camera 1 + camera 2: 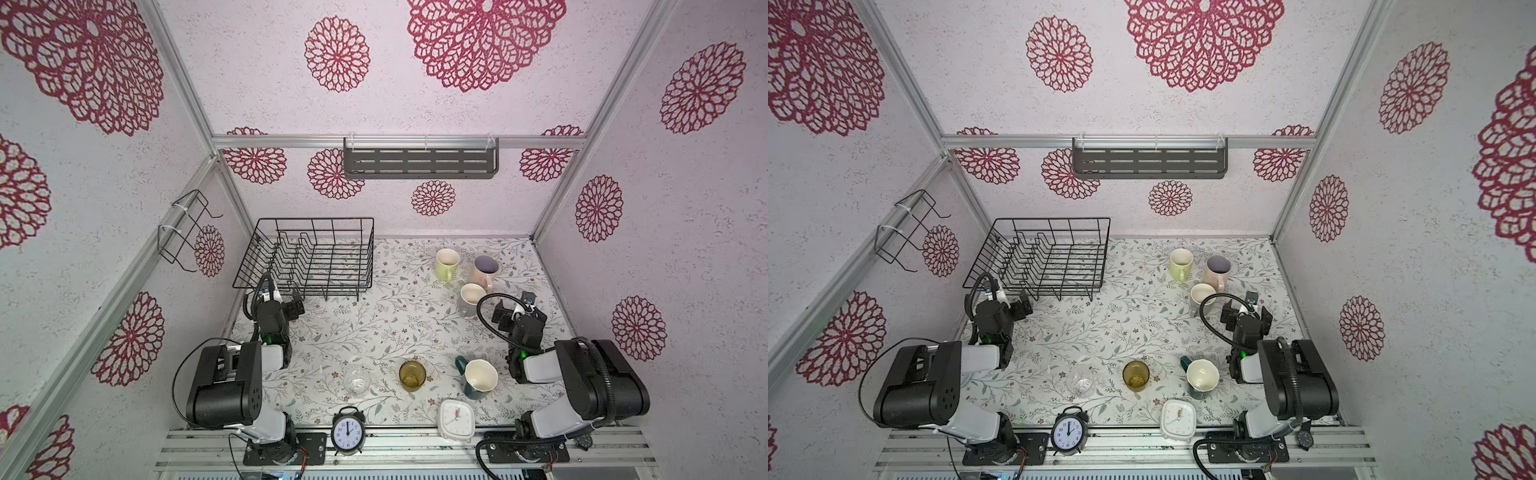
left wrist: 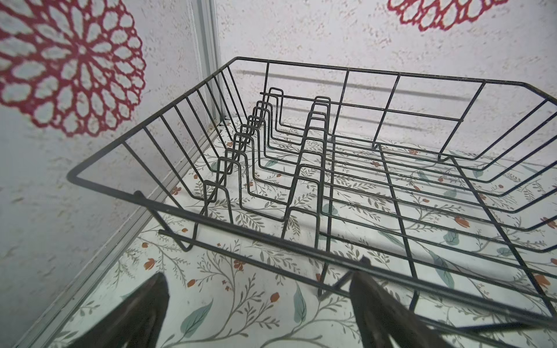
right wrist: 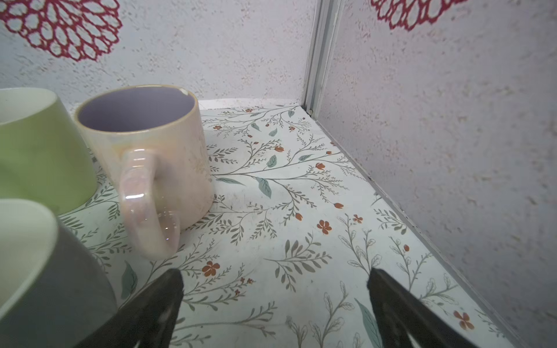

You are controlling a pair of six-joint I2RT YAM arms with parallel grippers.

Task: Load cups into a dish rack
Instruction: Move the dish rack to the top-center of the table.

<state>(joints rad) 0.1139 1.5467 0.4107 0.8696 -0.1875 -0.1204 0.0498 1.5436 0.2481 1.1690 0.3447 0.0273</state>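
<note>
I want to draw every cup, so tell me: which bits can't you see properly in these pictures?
Grey mug: the right arm's cable crosses it in both top views, its handle shows only faintly; the right wrist view's edge cuts it off.
Yellow-green mug: cut off by the right wrist view's edge.
Clear glass: see-through, faint in both top views.
White clock: hands too small to read.
</note>
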